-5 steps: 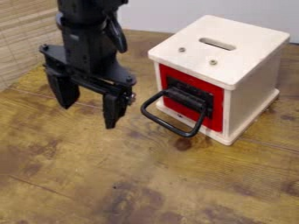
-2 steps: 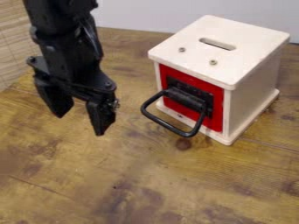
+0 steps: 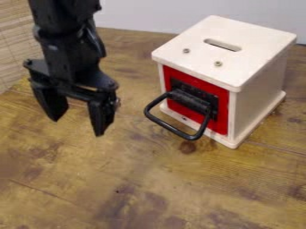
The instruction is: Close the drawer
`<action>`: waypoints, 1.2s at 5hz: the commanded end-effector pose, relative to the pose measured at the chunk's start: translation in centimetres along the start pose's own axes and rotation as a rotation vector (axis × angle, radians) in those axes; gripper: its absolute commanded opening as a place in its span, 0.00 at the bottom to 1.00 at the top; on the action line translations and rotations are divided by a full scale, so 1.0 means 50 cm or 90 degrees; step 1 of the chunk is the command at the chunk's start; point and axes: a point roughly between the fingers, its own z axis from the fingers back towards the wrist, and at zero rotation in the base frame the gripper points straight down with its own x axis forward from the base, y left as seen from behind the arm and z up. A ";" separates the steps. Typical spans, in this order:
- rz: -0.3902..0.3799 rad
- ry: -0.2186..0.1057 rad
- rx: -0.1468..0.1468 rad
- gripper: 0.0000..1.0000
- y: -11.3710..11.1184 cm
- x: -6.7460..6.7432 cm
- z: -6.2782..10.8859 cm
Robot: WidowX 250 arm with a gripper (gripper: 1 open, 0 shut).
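drawer (image 3: 195, 97): glossy red front, seated in the lower face of the cabinet at right of centre; from my view I cannot tell whether it is fully pushed home.
handle (image 3: 177, 114): black rounded loop, hanging forward and down off the drawer front, its low end near the tabletop.
cabinet (image 3: 239, 55): cream wooden box, slot in its top, two small dark fasteners near the top's front edge; stands upright.
gripper (image 3: 74, 111): black, left of the cabinet, pointing down, clear of the handle and touching nothing I can see.
jaws: spread apart, nothing between them.
gap: gripper and handle near each other but apart, bare wood between.
tabletop (image 3: 180, 192): worn brown wood, carries the cabinet.
backdrop: pale wall (image 3: 180, 13) behind, woven blind at far left.
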 end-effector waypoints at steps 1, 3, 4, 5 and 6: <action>-0.005 -0.041 0.015 1.00 -0.019 0.019 0.041; -0.045 -0.075 -0.013 1.00 -0.037 -0.006 0.063; -0.057 -0.098 -0.040 1.00 -0.018 -0.015 0.060; -0.076 -0.100 -0.053 1.00 -0.005 -0.020 0.062; -0.048 -0.080 -0.031 1.00 0.000 -0.011 0.050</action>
